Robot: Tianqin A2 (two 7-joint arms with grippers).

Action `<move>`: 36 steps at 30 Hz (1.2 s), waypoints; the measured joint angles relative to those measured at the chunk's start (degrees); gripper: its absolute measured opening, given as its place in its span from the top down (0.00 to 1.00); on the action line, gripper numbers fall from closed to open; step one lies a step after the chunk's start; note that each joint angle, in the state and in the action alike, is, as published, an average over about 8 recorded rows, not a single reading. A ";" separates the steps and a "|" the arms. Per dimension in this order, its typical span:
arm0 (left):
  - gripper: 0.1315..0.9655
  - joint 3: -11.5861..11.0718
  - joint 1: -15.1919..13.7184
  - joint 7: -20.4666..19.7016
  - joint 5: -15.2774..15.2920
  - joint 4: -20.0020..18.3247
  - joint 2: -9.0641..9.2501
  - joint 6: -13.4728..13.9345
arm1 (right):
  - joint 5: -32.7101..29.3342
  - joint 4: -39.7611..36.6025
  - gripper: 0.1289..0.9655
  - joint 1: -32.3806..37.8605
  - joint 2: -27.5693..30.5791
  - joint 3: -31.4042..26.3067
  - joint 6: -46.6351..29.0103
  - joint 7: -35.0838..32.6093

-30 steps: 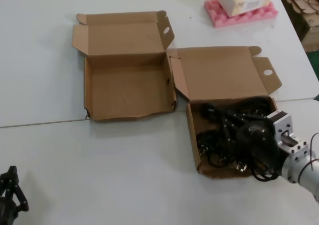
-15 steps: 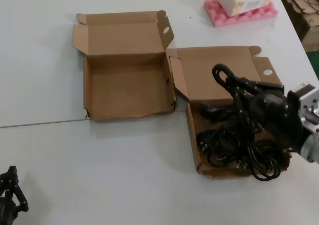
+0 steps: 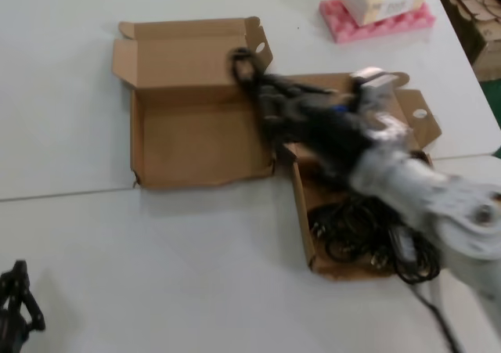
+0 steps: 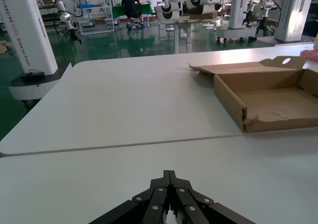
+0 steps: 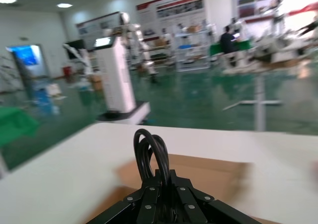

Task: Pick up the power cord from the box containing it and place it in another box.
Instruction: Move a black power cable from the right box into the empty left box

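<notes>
On a white table [image 3: 196, 275] stand two open cardboard boxes. The right gripper [image 3: 270, 95] is clenched on the power cord [image 3: 249, 67] and carries it above the empty box [image 3: 200, 142], away from the cord-filled box [image 3: 301, 212]. Next, I judge: lower over the tray, clear of its side wall, and release. The left gripper [image 4: 169, 177] waits closed at the near corner, with open table around it.

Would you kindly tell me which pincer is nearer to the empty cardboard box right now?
The right pincer, carrying the power cord above the empty box's right wall. The left pincer waits at the table's near-left corner.
</notes>
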 joint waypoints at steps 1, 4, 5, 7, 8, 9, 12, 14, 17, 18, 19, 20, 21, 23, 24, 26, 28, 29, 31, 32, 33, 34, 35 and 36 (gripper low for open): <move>0.96 0.00 0.00 0.00 0.00 0.00 0.00 0.00 | -0.21 -2.07 0.95 1.82 -1.81 -1.48 0.55 0.00; 0.96 0.00 0.00 0.00 0.00 0.00 0.00 0.00 | -1.30 -8.61 0.95 7.22 -6.62 -6.96 3.66 0.00; 0.96 0.00 0.00 0.00 0.00 0.00 0.00 0.00 | -2.14 -10.87 0.95 8.89 -7.94 -9.09 5.28 0.00; 0.96 0.00 0.00 0.00 0.00 0.00 0.00 0.00 | -4.68 -15.44 0.95 11.92 -10.25 -13.61 9.12 0.00; 0.96 0.00 0.00 0.00 0.00 0.00 0.00 0.00 | -6.52 -17.88 0.95 13.32 -11.31 -16.03 11.37 0.00; 0.96 0.00 0.00 0.00 0.00 0.00 0.00 0.00 | -8.61 -20.35 0.95 14.63 -12.31 -18.50 13.73 0.00; 0.96 0.00 0.00 0.00 0.00 0.00 0.00 0.00 | -16.52 -28.55 0.95 18.46 -15.19 -26.80 21.98 0.00; 0.96 0.00 0.00 0.00 0.00 0.00 0.00 0.00 | -21.47 -33.69 0.95 20.61 -16.75 -32.33 27.53 0.00; 0.96 0.00 0.00 0.00 0.00 0.00 0.00 0.00 | -26.77 -39.46 0.95 22.85 -18.33 -39.17 34.49 0.00; 0.96 0.00 0.00 0.00 0.00 0.00 0.00 0.00 | -27.93 -40.79 0.95 23.33 -18.67 -40.97 36.34 0.00; 0.96 0.00 0.00 0.00 0.00 0.00 0.00 0.00 | -28.69 -41.72 0.95 23.65 -18.91 -42.40 37.81 0.00; 0.96 0.00 0.00 0.00 0.00 0.00 0.00 0.00 | -29.28 -42.44 0.95 23.89 -19.10 -43.62 39.04 0.00; 0.96 0.00 0.00 0.00 0.00 0.00 0.00 0.00 | -29.74 -43.01 0.95 24.05 -19.25 -44.63 40.05 0.00; 0.96 0.00 0.00 0.00 0.00 0.00 0.00 0.00 | -30.28 -43.69 0.95 24.19 -19.46 -46.09 41.38 0.00; 0.96 0.00 0.00 0.00 0.00 0.00 0.00 0.00 | -30.41 -43.92 0.95 24.20 -19.54 -46.65 41.80 0.00; 0.96 0.00 0.00 0.00 0.00 0.00 0.00 0.00 | -30.39 -44.16 0.95 24.16 -19.64 -47.40 42.16 0.00; 0.96 0.00 0.00 0.00 0.00 0.00 0.00 0.00 | -30.10 -44.29 0.95 24.08 -19.70 -47.83 42.13 0.00; 0.96 0.00 0.00 0.00 0.00 0.00 0.00 0.00 | -29.91 -44.35 0.95 24.03 -19.72 -47.97 42.04 0.00; 0.96 0.00 0.00 0.00 0.00 0.00 0.00 0.00 | -29.57 -44.47 0.94 23.94 -19.74 -48.15 41.87 0.00; 0.96 0.00 0.00 0.00 0.00 0.00 0.00 0.00 | -29.45 -44.55 0.93 23.91 -19.75 -48.20 41.83 0.00; 0.96 0.00 0.00 0.00 0.00 0.00 0.00 0.00 | -29.34 -44.64 0.92 23.87 -19.75 -48.24 41.81 0.00; 0.96 0.00 0.00 0.00 0.00 0.00 0.00 0.00 | -29.25 -44.72 0.91 23.83 -19.76 -48.27 41.83 0.00; 0.96 0.00 0.00 0.00 0.00 0.00 0.00 0.00 | -29.17 -44.82 0.90 23.78 -19.76 -48.30 41.87 0.00; 0.96 0.00 0.00 0.00 0.00 0.00 0.00 0.00 | -29.10 -44.91 0.89 23.73 -19.76 -48.32 41.93 0.00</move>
